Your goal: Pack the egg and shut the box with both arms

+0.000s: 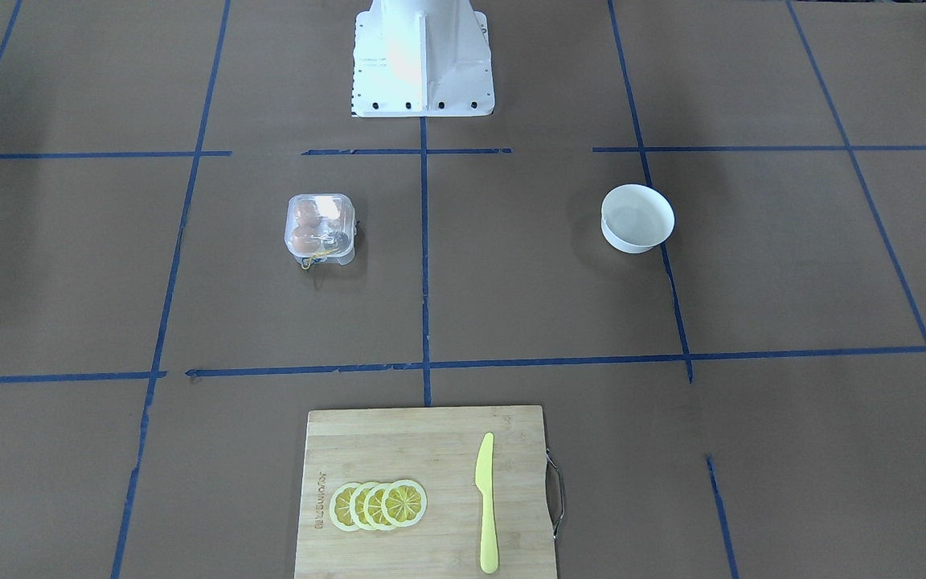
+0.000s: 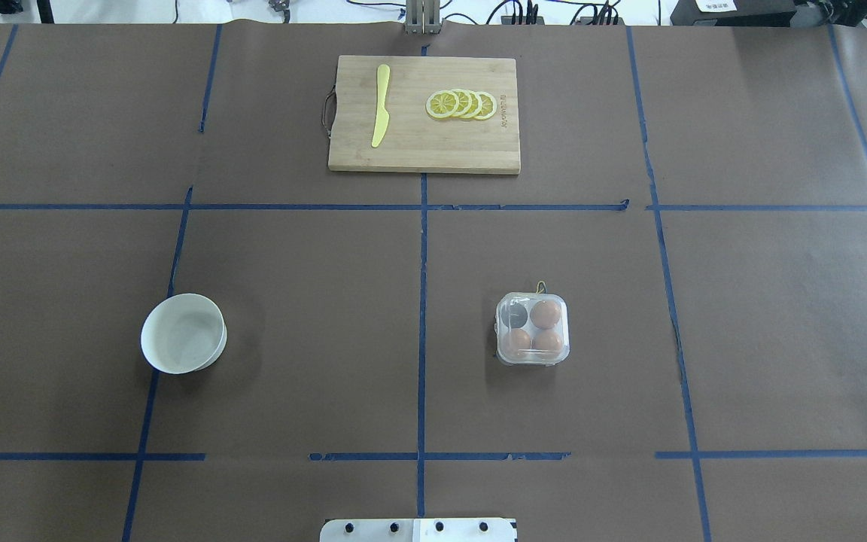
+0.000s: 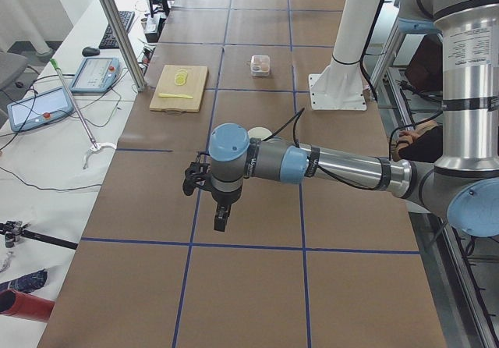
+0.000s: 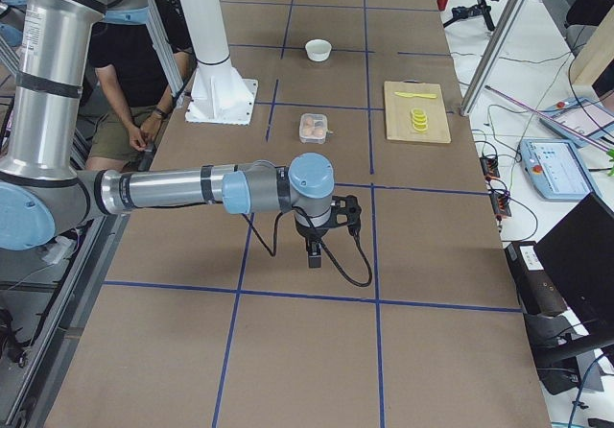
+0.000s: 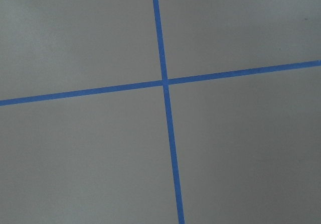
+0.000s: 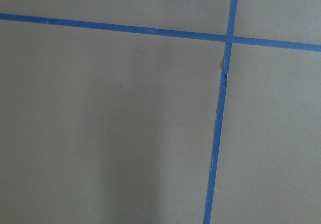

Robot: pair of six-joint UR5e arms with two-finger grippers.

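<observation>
Box [image 2: 514,316] mid-table, bowl [image 2: 183,333] well apart, cutting board [image 2: 433,147] at far edge.

1. Bright, even overhead light; the brown paper-covered counter [image 2: 290,301] carries only soft shadows (one beside the round white bowl [image 2: 183,333]).
2. The white metal pedestal [image 1: 421,56] glares, overexposed.
3. Both wrist views look washed-out grey and slightly soft.

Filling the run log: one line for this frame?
box: lid looks shut, three eggs, one cell empty | bowl: empty | left arm, right arm: away from box | jaws: state unreadable
</observation>
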